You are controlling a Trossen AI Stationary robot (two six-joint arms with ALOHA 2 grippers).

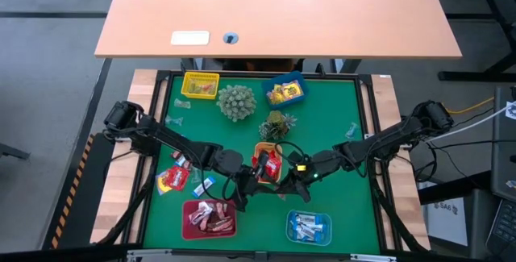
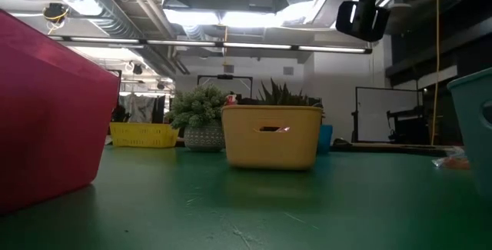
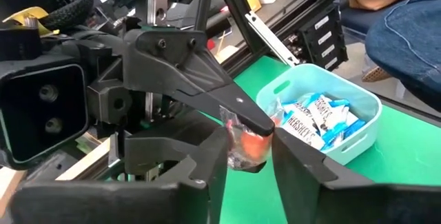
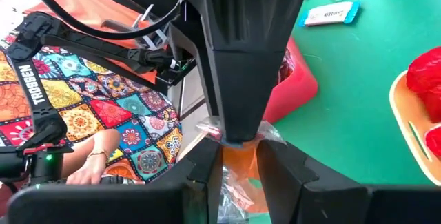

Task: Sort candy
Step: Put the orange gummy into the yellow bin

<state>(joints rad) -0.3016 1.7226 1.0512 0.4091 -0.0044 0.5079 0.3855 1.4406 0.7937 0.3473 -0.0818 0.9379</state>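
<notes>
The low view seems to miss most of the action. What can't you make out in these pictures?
- Low view: the red tray fills its left side, and both tools are out of sight.
- Left wrist view: the orange sweet is half covered by the right tool, wrapper print unreadable.
- High view: the piled sweets are too small to count.

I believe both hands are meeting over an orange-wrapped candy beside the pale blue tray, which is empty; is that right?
Not quite: the pale blue tray holds blue-white candy, as the left wrist view shows. The left hand and right hand do meet over the orange-wrapped candy.
</notes>
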